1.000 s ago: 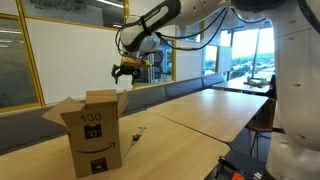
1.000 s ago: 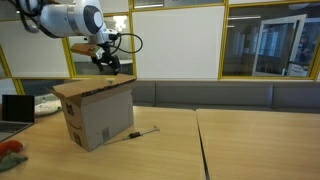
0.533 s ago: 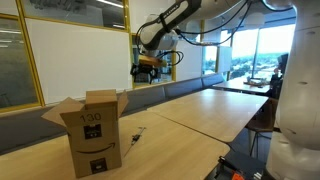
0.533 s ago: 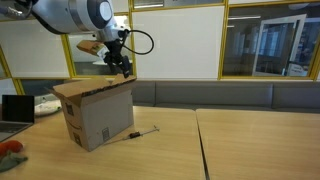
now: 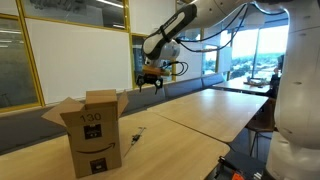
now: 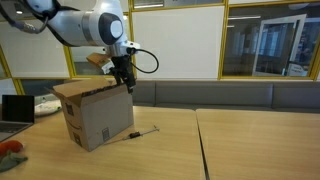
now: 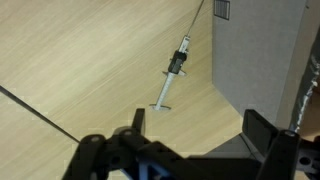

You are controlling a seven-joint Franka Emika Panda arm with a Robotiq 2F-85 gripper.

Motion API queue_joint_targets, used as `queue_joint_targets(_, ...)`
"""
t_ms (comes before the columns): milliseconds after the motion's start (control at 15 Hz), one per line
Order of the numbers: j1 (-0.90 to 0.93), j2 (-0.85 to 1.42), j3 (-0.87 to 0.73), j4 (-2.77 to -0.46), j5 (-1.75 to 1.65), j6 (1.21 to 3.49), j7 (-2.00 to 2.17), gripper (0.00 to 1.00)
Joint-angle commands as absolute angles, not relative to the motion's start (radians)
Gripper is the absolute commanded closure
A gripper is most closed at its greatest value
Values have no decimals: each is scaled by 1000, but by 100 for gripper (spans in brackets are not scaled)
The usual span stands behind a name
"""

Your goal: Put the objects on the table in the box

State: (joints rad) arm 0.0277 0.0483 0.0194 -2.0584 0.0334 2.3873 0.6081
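An open cardboard box (image 5: 92, 130) stands on the wooden table (image 5: 190, 125); it also shows in an exterior view (image 6: 95, 115) and at the right of the wrist view (image 7: 262, 60). A thin tool with a dark readout, like a caliper (image 7: 172, 75), lies on the table beside the box, seen in both exterior views (image 6: 140, 133) (image 5: 133, 134). My gripper (image 5: 152, 78) hangs in the air above the table, near the box's edge (image 6: 124, 78). In the wrist view its jaws (image 7: 195, 125) are apart and empty, high above the tool.
A laptop (image 6: 15, 108) and a white object (image 6: 45, 104) lie at the table's far side, and an orange item (image 6: 8, 150) sits at the near corner. A bench (image 6: 230, 95) runs along the glass wall. A second table (image 5: 250, 88) stands further back.
My gripper has moved sideways from above the box toward the spot over the tool and come a little lower. The box and the tool have not moved.
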Motion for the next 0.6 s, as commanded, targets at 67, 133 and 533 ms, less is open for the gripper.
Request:
queue_joint_targets(67, 27, 192, 7, -1942, 69, 2294, 633, 0)
queue_joint_targets(133, 30, 220, 5, -1922, 69, 2277, 640, 0)
queue_joint_targets(533, 48, 411, 10, -1755, 121, 2204, 631, 0)
